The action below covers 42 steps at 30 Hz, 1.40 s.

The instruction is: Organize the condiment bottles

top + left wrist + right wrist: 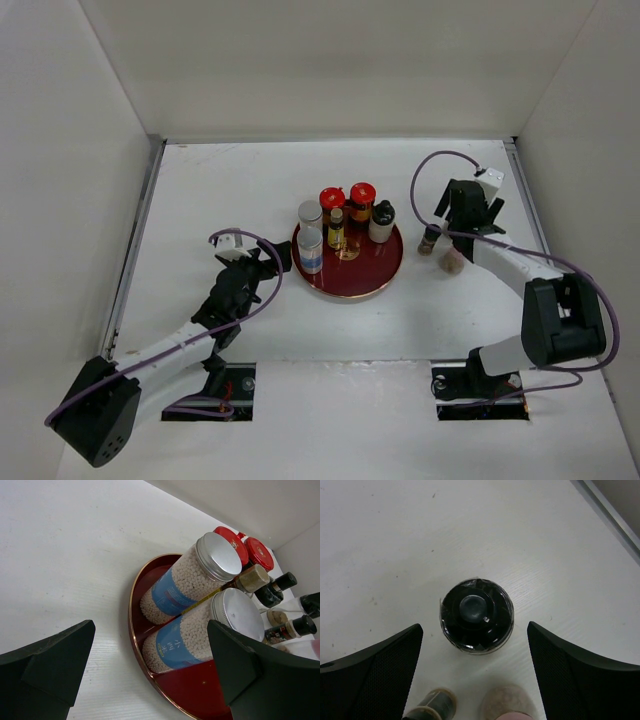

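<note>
Your left gripper (pixel 151 627) is spread wide and has nothing in it. In the gap between its fingers the first thing is the gold rim of the round dark-red tray (pixel 134 630), just ahead of the fingertips. On the tray stand two blue-labelled, silver-capped cylinders filled with pale grains. The nearer cylinder (pixel 185 642) sits toward the right finger (pixel 250 670), whose edge hides part of it, so you cannot tell whether they touch. The farther cylinder (pixel 185 580) stands close behind it, more in line with the middle of the gap. Past those, two red-capped jars (pixel 259 554) stand side by side. A tan-topped bottle (pixel 252 577) sits in front of the jars, and a dark black-capped one (pixel 280 585) is off beyond the right finger.

Your right gripper (pixel 475 626) is just as wide open, empty, and points down at a slant over the white table (pixel 395 540). Closest to the wrist, at the lower edge of the wrist view, a small brown bottle (pixel 432 705) sits nearer the finger on the left. The pink shaker (pixel 507 707) is just beside it, and the frame cuts off both. Farther out, level with the fingertips, a black-capped bottle (pixel 476 616) stands upright, centred in the gap and well clear of either finger.
</note>
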Tool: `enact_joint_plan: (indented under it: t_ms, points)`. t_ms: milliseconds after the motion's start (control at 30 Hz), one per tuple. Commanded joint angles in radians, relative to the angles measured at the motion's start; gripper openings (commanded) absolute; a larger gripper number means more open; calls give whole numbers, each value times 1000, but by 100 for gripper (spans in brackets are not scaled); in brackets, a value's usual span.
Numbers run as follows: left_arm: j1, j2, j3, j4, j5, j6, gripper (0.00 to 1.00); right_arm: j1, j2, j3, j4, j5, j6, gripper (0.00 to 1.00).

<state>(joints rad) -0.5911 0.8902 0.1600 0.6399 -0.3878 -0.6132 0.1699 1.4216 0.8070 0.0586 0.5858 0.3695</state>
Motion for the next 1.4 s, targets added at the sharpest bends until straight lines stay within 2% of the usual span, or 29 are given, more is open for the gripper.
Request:
enact_joint_plan:
  t_ms: [0,133,200,367,433,567,733,1000,1167,1367]
  points:
    - [-5,1,4,52,3,-8,100,-16,29,81,40,-24,-6,89]
    - [-8,6,7,52,6,-10,100,-37,77,93,61,-30,3,84]
    - [-6,1,6,52,6,-10,100,-36,91,93,70,-18,5,78]
    - [-8,26,9,58,9,-13,100,-43,122,100,66,-21,5,76]
    - [-9,21,9,61,9,-10,100,-43,122,98,72,-23,8,69]
    - [1,9,1,61,9,-13,100,-43,102,106,78,-6,14,54]
    - [-9,13,6,61,9,-7,100,-28,-5,107,132,49,-15,50]
    - [0,-17,-5,61,3,-7,100,140,-277,110,83,77,-96,48]
    - [14,-14,-7,61,7,-14,100,340,-423,132,-87,80,-107,47]
    - [41,-68,-17,46,1,-14,100,579,-501,120,-187,39,-107,47]
